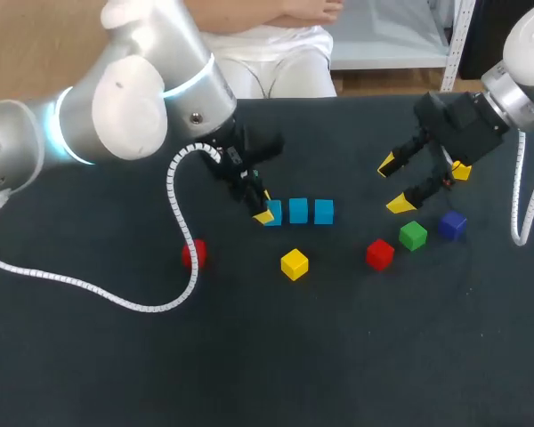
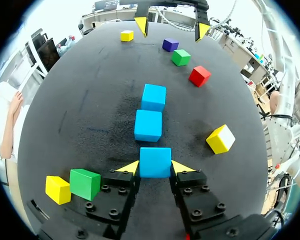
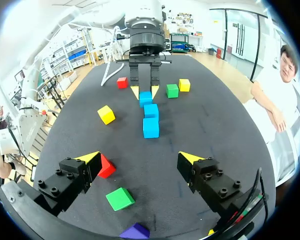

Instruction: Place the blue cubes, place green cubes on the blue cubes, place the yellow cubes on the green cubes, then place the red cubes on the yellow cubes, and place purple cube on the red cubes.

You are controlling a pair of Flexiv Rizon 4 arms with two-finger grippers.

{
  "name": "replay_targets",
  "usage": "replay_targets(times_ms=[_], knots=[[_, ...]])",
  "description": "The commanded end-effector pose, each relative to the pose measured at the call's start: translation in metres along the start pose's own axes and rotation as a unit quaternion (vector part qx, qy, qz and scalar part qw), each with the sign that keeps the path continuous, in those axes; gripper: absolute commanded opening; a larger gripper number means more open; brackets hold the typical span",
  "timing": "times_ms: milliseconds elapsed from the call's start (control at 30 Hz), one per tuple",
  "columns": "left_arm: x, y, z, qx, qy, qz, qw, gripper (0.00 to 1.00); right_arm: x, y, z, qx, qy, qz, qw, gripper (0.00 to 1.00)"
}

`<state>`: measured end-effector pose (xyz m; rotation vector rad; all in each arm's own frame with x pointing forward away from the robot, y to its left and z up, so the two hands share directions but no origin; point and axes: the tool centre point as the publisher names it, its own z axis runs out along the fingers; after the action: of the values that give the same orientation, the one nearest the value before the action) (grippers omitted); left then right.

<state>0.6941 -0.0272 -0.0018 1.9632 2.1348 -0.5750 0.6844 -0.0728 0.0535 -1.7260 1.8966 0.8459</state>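
blue cube row (image 1: 298, 212) | axis left-right | left jaws seemingly clamp end cube (image 2: 155, 162)

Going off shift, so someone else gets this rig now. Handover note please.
Left gripper: fingers shut on the end blue cube, which sits on the table in line with the middle blue cube and last blue cube.
Right gripper: open, empty, near the purple cube, a green cube and a red cube.
Second green cube and a yellow cube lie beside the left gripper; another yellow cube and another red cube lie apart.
Done: blue row. Left: stack green, yellow, red, purple; nothing stacked yet.
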Motion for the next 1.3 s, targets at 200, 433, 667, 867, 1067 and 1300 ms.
replay_targets(times_ms=[200, 433, 667, 867, 1067, 1300], knots=[[0.0012, 0.0002, 0.0006, -0.006, 0.000, -0.005, 1.000, 0.00, 0.0003, 0.0013, -0.0004, 0.001, -0.001, -0.001, 1.000, 1.00], [0.0008, 0.0007, 0.0001, -0.011, -0.001, -0.009, 1.000, 0.00, 0.0003, 0.0013, -0.0004, 0.001, -0.001, -0.001, 1.000, 1.00], [-0.0003, 0.0010, 0.0021, -0.012, -0.009, -0.012, 1.000, 0.00, 0.0003, 0.0013, -0.0004, 0.001, -0.001, -0.001, 1.000, 1.00], [-0.0010, 0.0013, 0.0033, -0.012, -0.012, -0.012, 1.000, 0.00, 0.0003, 0.0013, -0.0004, 0.001, -0.001, -0.001, 1.000, 1.00], [-0.0013, 0.0015, 0.0034, -0.011, -0.013, -0.011, 1.000, 0.00, 0.0003, 0.0013, -0.0004, 0.001, -0.001, -0.001, 1.000, 1.00], [-0.0016, 0.0018, 0.0039, -0.011, -0.021, -0.011, 1.000, 0.00, 0.0003, 0.0013, -0.0004, 0.001, -0.001, -0.001, 1.000, 1.00]])
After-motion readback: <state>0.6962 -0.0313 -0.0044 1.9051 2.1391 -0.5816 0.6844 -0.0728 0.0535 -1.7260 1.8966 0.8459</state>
